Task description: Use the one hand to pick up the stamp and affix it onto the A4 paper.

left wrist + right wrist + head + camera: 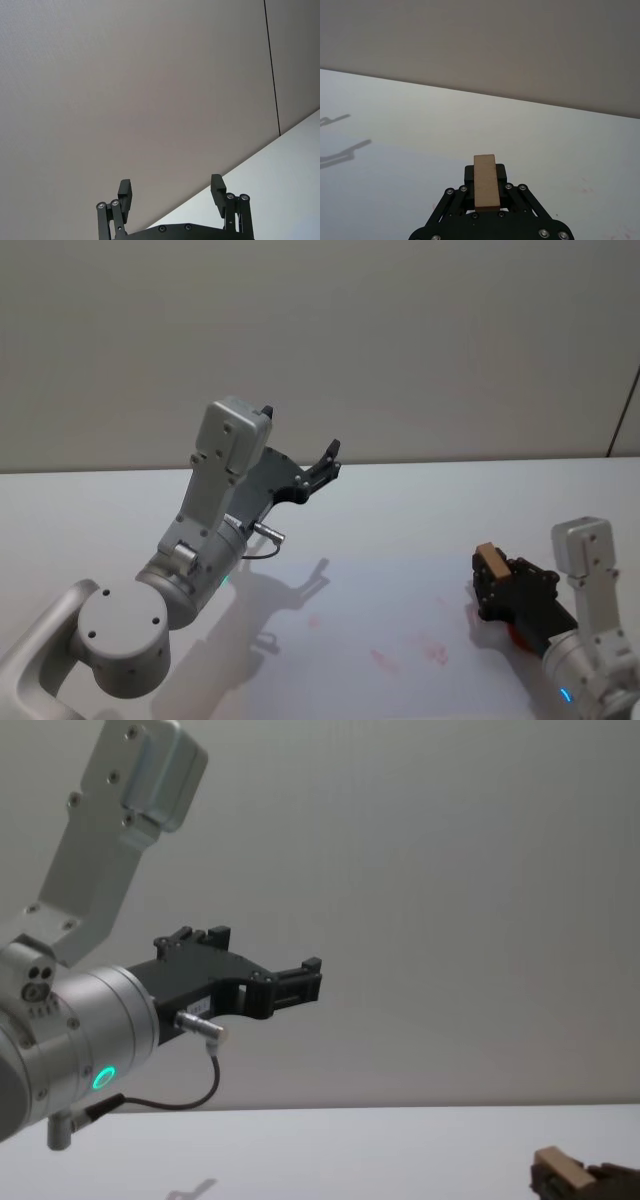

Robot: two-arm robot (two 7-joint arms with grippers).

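The stamp (489, 560) is a small wood-coloured block, and my right gripper (493, 575) is shut on it low over the white surface at the near right. From the right wrist, the stamp (485, 181) stands up between the black fingers of the right gripper (485, 175). The chest view catches the stamp (562, 1166) at its lower right corner. My left gripper (327, 461) is raised high over the table's far middle, open and holding nothing; its open fingers frame the wall and a bit of the table. I cannot tell the A4 paper apart from the white surface.
Faint red marks (432, 649) lie on the white surface left of the right gripper, with another red mark (385, 660) nearer the middle. A red-orange patch (516, 639) shows under the right gripper. The left arm's elbow (122, 640) fills the near left. A plain wall stands behind the table.
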